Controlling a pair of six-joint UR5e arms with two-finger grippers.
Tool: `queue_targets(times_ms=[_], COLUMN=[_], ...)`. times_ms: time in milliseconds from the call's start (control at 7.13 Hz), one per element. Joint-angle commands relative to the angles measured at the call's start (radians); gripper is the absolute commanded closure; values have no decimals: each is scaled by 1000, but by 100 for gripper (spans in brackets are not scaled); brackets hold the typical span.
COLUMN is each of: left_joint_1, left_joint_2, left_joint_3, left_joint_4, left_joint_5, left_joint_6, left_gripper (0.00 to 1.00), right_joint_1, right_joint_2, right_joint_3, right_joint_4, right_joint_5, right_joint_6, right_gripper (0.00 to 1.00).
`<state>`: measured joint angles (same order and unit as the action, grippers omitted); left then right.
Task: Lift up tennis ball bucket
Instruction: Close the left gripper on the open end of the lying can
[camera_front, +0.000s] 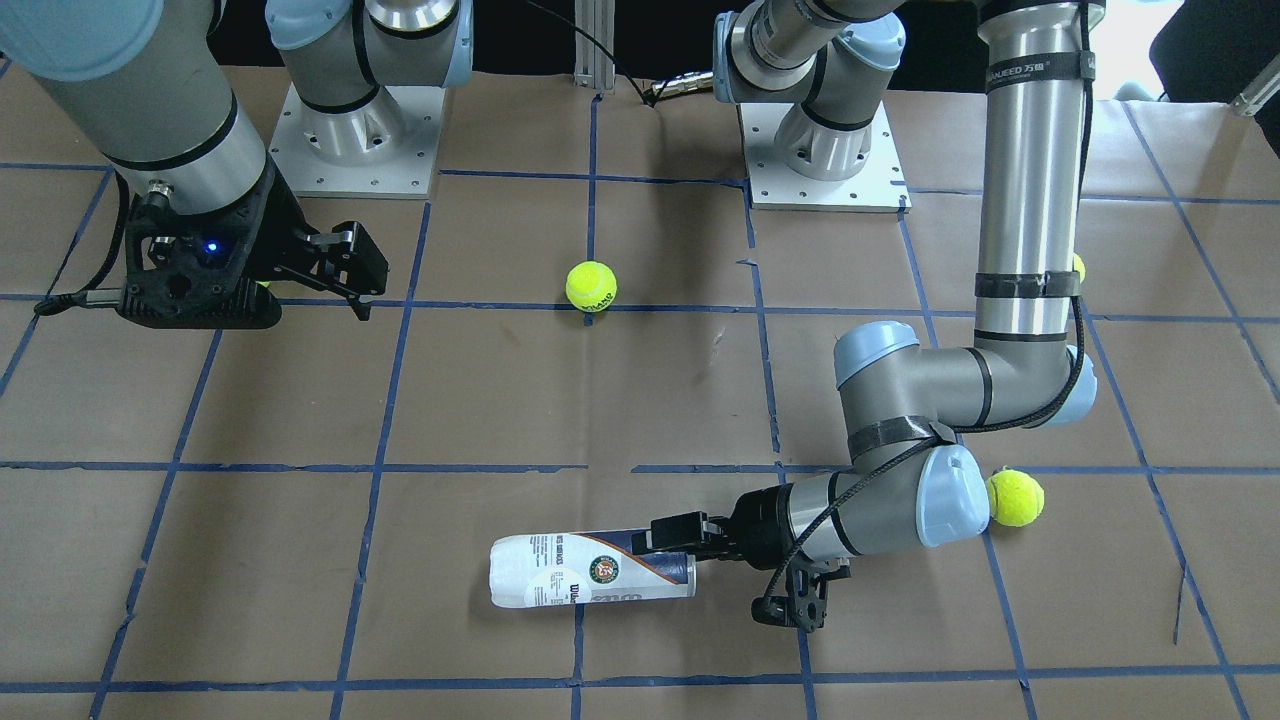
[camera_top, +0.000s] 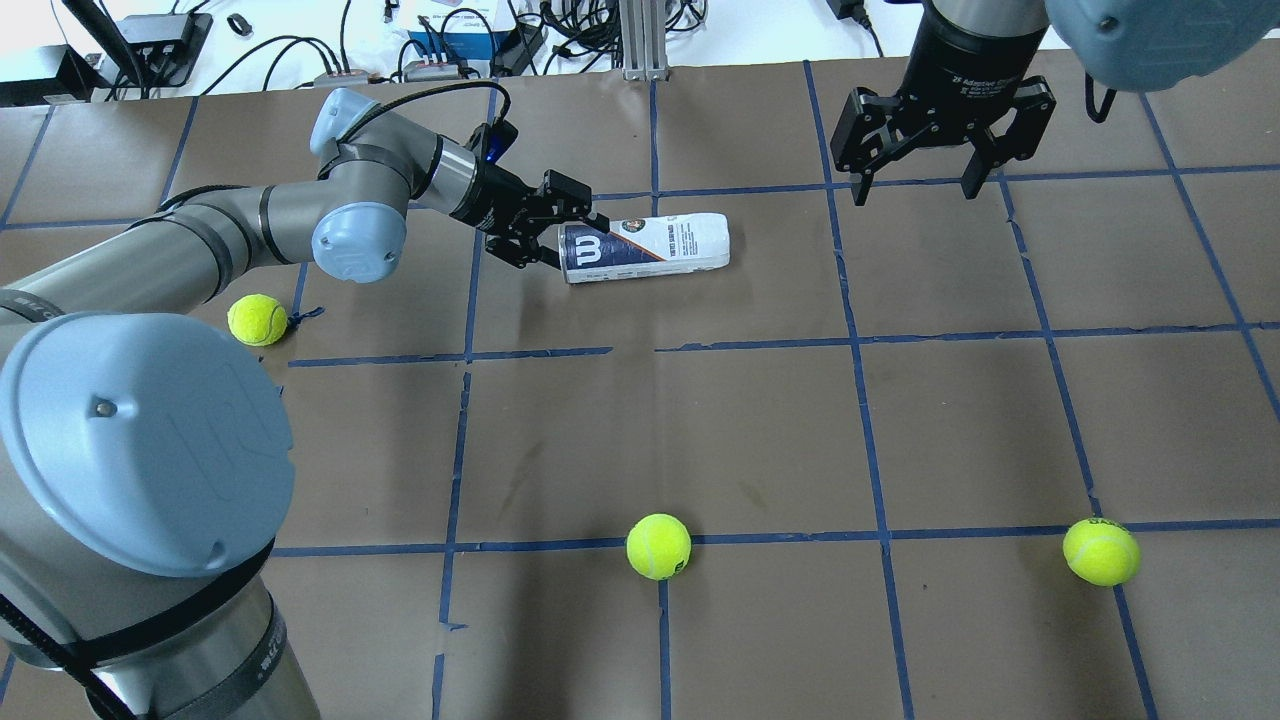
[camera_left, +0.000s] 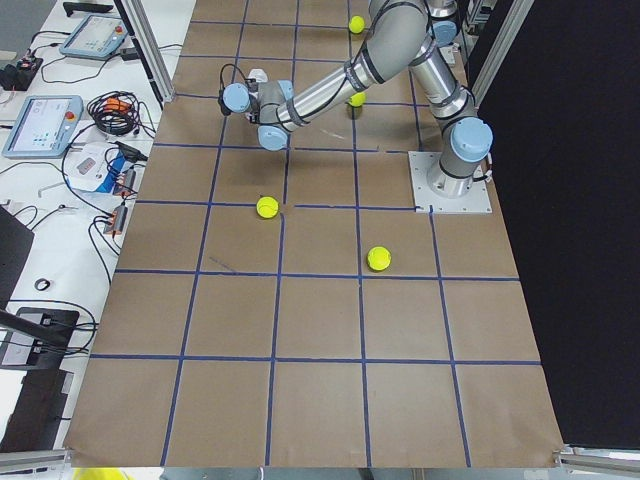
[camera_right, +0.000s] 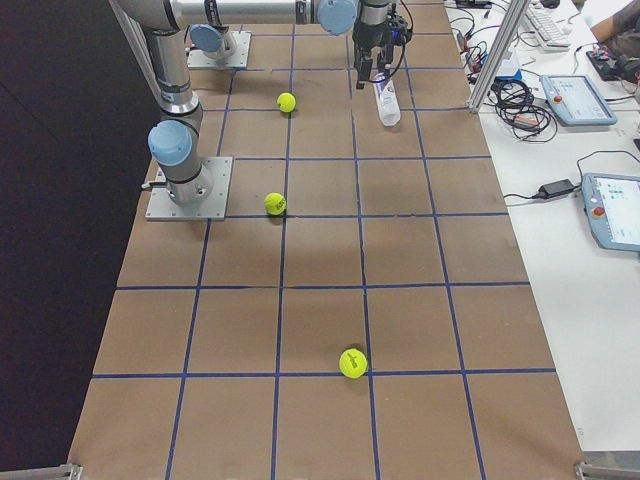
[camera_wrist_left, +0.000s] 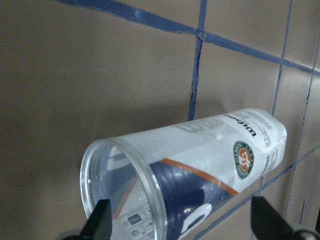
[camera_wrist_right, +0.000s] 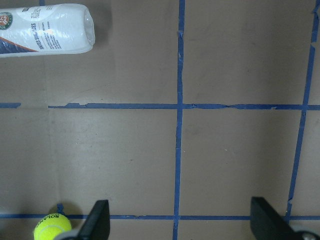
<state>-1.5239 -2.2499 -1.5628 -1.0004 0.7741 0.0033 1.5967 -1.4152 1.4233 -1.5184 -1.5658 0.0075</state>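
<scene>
The tennis ball bucket (camera_top: 645, 247) is a clear can with a white-and-navy label. It lies on its side on the table; it also shows in the front view (camera_front: 590, 583) and the right wrist view (camera_wrist_right: 45, 30). My left gripper (camera_top: 550, 225) is open and low at the can's open end, one finger on each side of the rim. In the left wrist view the can (camera_wrist_left: 200, 165) fills the gap between the fingertips (camera_wrist_left: 100, 220), with no contact visible. My right gripper (camera_top: 915, 185) is open and empty, hovering to the right of the can.
Yellow-green tennis balls lie loose on the brown, blue-taped table: one by my left forearm (camera_top: 258, 320), one near the middle front (camera_top: 658, 546), one at the front right (camera_top: 1100, 551). Cables and devices line the far table edge (camera_top: 450, 50).
</scene>
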Motion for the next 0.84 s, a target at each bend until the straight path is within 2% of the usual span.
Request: queue_targets(times_ms=[0, 140, 280, 561, 701], left_joint_1=[-1, -1, -2, -30, -33], left_joint_2=[-4, -1, 10, 96, 152], left_joint_3=[1, 1, 0, 10, 10], left_joint_4=[15, 19, 19, 19, 3], left_joint_5=[1, -1, 1, 5, 8], left_joint_6=[-20, -22, -26, -167, -243], left_gripper=[38, 63, 66, 77, 77], right_joint_1=[-1, -1, -1, -1, -9], right_joint_2=[2, 1, 4, 13, -1], right_joint_3=[0, 0, 2, 35, 43], right_joint_4=[-3, -2, -3, -9, -116], right_joint_5=[0, 1, 3, 7, -108], right_joint_6=[0, 0, -6, -1, -32], right_gripper=[0, 0, 0, 0, 0])
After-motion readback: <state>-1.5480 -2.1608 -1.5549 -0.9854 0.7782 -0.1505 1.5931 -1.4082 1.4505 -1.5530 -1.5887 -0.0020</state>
